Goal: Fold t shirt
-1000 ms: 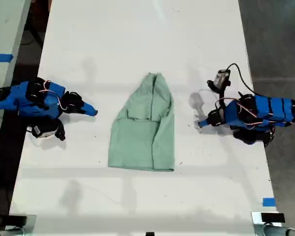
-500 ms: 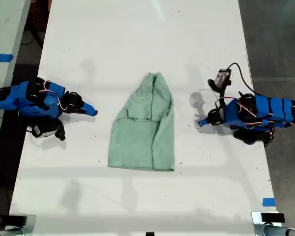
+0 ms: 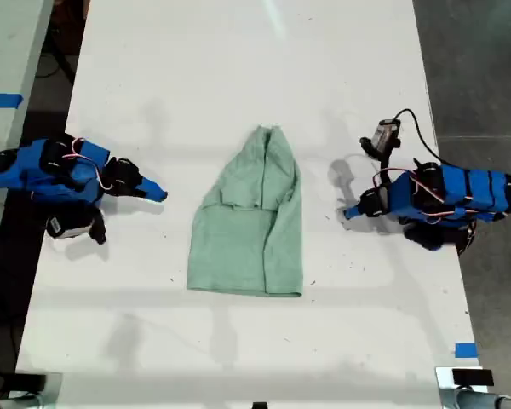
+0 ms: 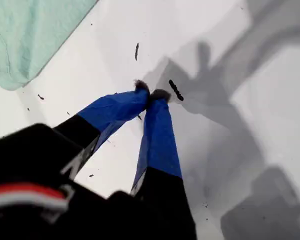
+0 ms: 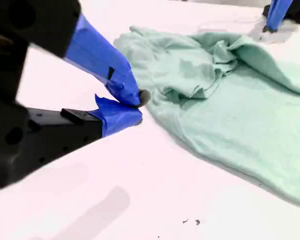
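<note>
Shirt (image 3: 249, 223) mid-table (image 3: 238, 77), both grippers off it, jaws pressed together on nothing.
Pale mint, plain, wrinkled; sides already lapped inward, narrowing toward the far end, hem nearest the exterior view's bottom. Likely light, limp, prone to slump: pinch at hem corners. My first gripper (image 4: 151, 93) and my second gripper (image 5: 138, 106) flank it, apart from the cloth.

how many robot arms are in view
2: one arm at the exterior view's left, the other arm at its right, with the t shirt between them.
</note>
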Action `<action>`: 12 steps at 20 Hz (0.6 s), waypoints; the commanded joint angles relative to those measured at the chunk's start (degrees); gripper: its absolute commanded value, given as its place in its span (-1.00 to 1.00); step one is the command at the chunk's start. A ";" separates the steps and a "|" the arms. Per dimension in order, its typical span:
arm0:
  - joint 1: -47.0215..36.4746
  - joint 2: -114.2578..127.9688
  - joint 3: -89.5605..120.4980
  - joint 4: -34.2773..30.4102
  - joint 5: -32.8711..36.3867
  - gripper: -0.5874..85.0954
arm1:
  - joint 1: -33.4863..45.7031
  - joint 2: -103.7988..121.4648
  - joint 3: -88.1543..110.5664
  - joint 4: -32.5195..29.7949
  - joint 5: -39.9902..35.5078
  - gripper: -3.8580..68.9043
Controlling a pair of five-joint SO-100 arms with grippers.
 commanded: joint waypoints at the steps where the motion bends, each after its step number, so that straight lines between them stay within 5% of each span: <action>1: 2.02 -4.39 -13.54 2.46 -1.93 -0.99 | 0.62 0.35 2.20 -0.62 -0.62 -0.83; 6: 5.54 -51.42 -55.72 22.06 -8.26 -0.98 | 0.62 0.35 2.20 -0.62 -0.88 -0.83; 12: 8.70 -98.70 -82.18 23.47 -7.56 -0.56 | 0.35 0.35 2.20 -0.62 -1.05 -0.83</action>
